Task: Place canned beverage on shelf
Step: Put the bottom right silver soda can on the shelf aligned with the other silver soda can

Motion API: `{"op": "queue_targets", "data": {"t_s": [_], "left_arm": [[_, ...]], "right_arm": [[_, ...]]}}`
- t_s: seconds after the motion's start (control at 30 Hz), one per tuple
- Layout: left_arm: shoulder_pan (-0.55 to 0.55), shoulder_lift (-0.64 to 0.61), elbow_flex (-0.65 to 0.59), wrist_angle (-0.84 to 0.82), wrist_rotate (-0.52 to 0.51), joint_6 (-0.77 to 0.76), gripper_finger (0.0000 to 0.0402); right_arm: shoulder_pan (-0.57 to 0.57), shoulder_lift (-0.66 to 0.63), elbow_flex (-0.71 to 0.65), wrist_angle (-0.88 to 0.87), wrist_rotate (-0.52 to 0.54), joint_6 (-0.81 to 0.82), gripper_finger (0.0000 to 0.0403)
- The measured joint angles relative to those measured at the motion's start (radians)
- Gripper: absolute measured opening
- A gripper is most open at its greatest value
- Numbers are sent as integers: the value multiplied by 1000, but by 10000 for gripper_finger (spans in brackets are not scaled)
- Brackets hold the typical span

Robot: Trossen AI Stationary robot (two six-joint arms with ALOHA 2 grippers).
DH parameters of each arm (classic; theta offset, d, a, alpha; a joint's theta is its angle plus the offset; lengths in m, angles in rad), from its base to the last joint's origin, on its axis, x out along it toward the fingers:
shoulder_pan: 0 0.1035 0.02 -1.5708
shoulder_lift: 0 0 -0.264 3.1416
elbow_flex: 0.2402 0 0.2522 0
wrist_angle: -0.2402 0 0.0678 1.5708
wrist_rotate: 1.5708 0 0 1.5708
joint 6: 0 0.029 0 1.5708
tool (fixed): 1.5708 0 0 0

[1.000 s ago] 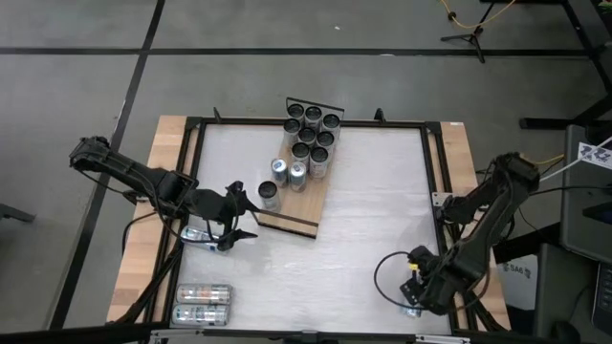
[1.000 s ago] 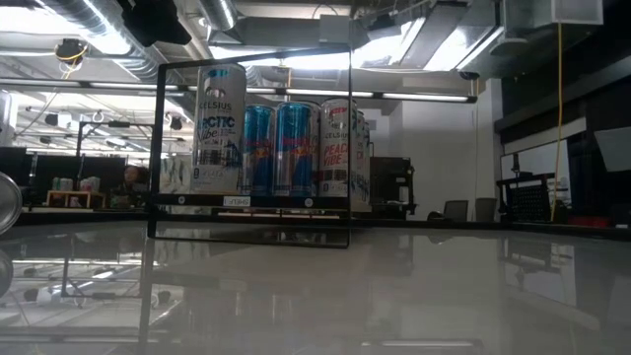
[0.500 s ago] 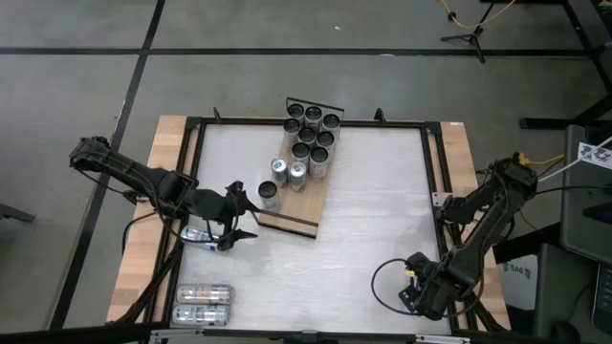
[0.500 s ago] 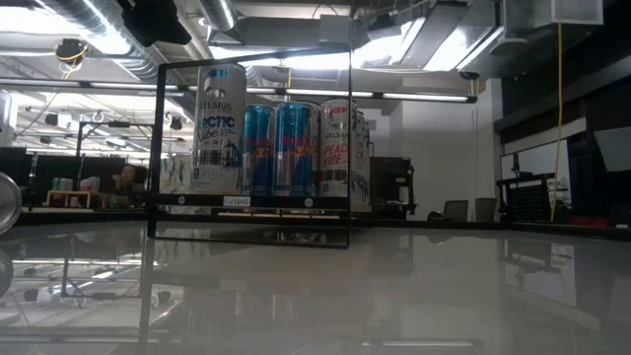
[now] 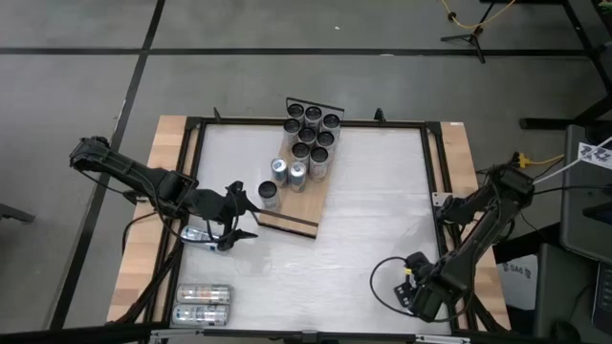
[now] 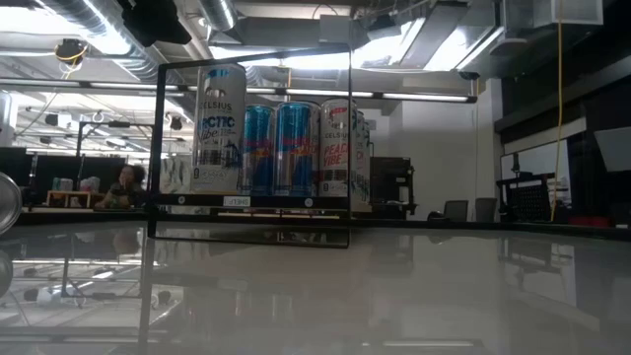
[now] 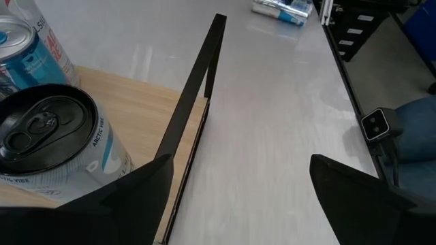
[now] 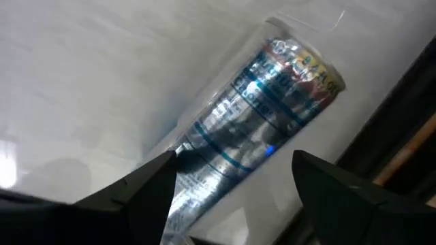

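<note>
Moved: the right arm is drawing in toward the near right corner of the table, its wrist sitting lower than a second ago; the left arm, the shelf and all the cans are staying as they were.
Table (image 5: 373,220): white top with wooden side strips and a black frame, carrying everything here.
Shelf (image 5: 308,201): light-wood board lying at a slant from the middle of the far edge toward the table's centre, with a black wire rail (image 5: 314,102) at its far end and another at its near end (image 7: 194,102).
Upright cans (image 5: 310,134): standing clustered on the shelf's far half, with two more at mid-board; in the low view the blue and white ones (image 6: 278,148) are showing side by side.
Nearest can (image 5: 271,196): standing upright at the shelf's left edge near its near end; in the left wrist view its dark top (image 7: 44,129) is sitting just beside the fingers.
Left gripper (image 5: 241,218): hovering off the shelf's near left corner, fingers spread wide around nothing.
Right gripper (image 5: 413,298): hanging low at the near right corner, fingers parted over a lying can (image 8: 255,136), not closed on it.
Spare cans (image 5: 203,304): lying on their sides at the near left corner; one more (image 5: 196,233) is lying by the left edge.
</note>
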Motion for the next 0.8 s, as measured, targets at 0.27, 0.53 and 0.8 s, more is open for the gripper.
{"op": "queue_targets", "data": {"t_s": [0.27,0.53,0.8], "left_arm": [[0,0,0,0,0,-1,337],[0,0,0,0,0,-1,337],[0,0,0,0,0,0,337]], "right_arm": [[0,50,0,4,15,5,285],[0,87,0,18,34,6,285],[-4,100,-2,16,96,58,285]]}}
